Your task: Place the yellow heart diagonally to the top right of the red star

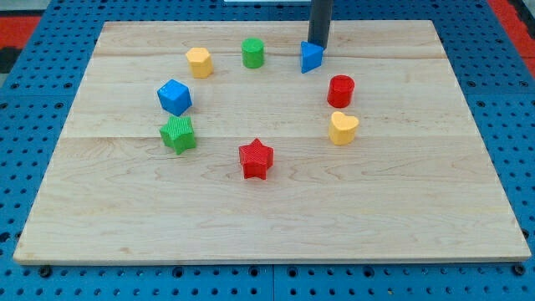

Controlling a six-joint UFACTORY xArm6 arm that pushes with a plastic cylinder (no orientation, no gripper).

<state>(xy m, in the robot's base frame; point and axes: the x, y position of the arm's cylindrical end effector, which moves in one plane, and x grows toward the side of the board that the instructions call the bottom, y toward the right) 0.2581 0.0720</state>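
1. The yellow heart [343,128] lies on the right half of the wooden board [418,217], to the right of the red star [256,159] and only slightly farther back, well apart from it.
2. So the heart already sits up and to the right of the star, but more sideways than diagonal. My judgement is that a short push toward the far edge would make the diagonal cleaner.
3. The red cylinder [340,89] stands just beyond the heart on the far side, near but not touching. A straight push away would run the heart into it.
4. My tip [316,43] is at the far side of the board, touching or just behind the blue triangular block [311,58]. It has no jaws, so it grasps nothing and can only push.
5. To do this well, I would take the tip around the right of the cylinder and the heart, staying off the triangular block, then set it on the heart's near right side.
6. From there a slow nudge toward the far left, between the star and the cylinder, should square the diagonal.
7. The green cylinder [252,53], yellow hexagon block [199,62], blue cube [175,97] and green star-like block [178,134] lie on the left half, clear of that path.
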